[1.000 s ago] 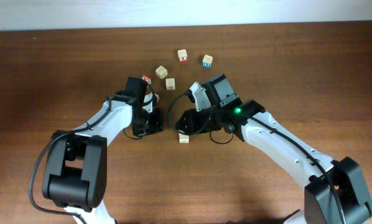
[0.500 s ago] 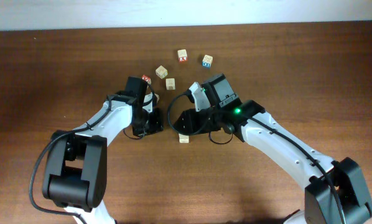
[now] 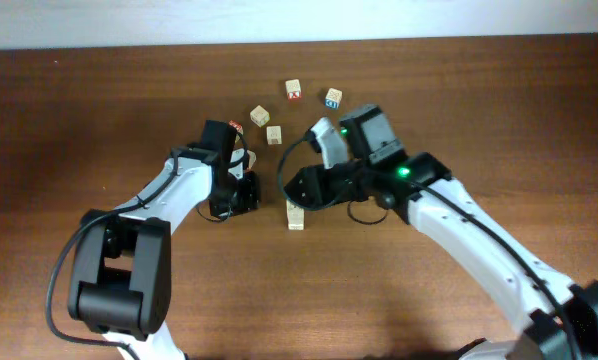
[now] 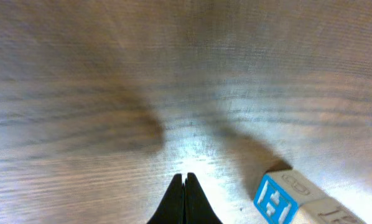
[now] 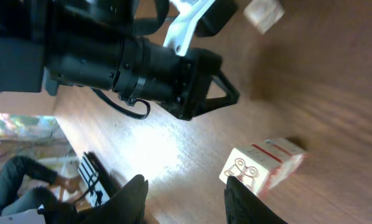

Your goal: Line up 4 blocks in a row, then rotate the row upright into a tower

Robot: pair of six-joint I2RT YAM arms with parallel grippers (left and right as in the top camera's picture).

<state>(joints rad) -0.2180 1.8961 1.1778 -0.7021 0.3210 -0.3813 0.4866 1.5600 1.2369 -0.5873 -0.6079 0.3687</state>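
Clearly legible: blue H on block (image 4: 276, 205); left gripper (image 4: 185, 184) clenched, empty; right gripper (image 5: 185, 183) parted, gripping nothing.

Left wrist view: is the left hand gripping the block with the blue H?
No, the left hand is shut on nothing, and the block with the blue H lies on the table beside it, apart.

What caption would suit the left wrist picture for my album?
Left gripper shut and empty over the wooden table, a blue-H block lying to one side.
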